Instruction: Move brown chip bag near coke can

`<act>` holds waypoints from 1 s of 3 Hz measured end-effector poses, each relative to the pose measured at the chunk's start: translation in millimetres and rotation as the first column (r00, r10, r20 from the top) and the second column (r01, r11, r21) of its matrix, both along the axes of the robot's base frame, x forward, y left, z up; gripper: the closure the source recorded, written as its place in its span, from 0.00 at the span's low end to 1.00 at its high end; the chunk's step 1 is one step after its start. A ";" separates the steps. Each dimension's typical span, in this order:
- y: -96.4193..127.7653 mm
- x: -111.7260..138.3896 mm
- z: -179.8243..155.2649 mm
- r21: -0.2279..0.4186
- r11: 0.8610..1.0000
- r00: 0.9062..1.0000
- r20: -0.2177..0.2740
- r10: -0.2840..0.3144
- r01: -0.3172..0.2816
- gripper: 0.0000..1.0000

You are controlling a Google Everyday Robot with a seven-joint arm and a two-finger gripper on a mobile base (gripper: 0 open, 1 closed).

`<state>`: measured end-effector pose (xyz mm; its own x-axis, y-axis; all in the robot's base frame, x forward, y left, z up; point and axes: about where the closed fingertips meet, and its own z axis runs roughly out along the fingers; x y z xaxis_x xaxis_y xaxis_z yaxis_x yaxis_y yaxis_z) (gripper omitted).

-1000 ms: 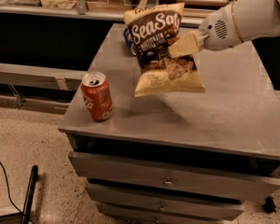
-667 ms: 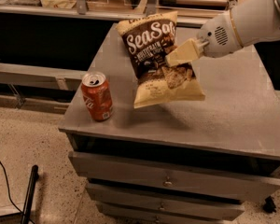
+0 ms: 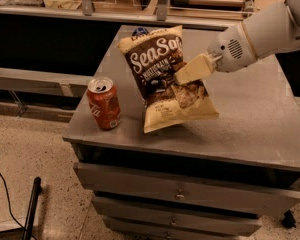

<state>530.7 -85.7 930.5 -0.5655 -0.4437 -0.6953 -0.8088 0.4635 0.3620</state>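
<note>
The brown chip bag (image 3: pixel 162 79) with white "Sea Salt" lettering hangs tilted over the grey cabinet top (image 3: pixel 250 119), its lower edge near the surface. My gripper (image 3: pixel 182 76) reaches in from the right and is opening on the bag's right side at mid-height. The coke can (image 3: pixel 104 103) stands upright at the front left corner of the cabinet top, a short gap to the left of the bag.
A blue can (image 3: pixel 140 32) peeks out behind the top of the bag. The cabinet has drawers (image 3: pixel 180 196) below its front edge. A dark counter (image 3: pixel 50 39) runs behind on the left. A black cable and pole (image 3: pixel 30 209) lie on the floor at left.
The gripper has carried the chip bag leftward and toward the front of the cabinet, closer to the coke can. The can has not moved.
</note>
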 end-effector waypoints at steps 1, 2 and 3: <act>6.5 -8.1 -5.7 0.004 1.000 1.000 -0.022 0.019 -0.019 0.61; 15.5 -14.5 -12.9 0.009 0.999 0.998 -0.047 0.033 -0.032 0.38; 27.5 -17.3 -17.7 0.005 1.000 0.997 -0.070 0.027 -0.027 0.13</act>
<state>513.3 -58.3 912.8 -0.6009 -0.4568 -0.6560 -0.7934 0.4404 0.4202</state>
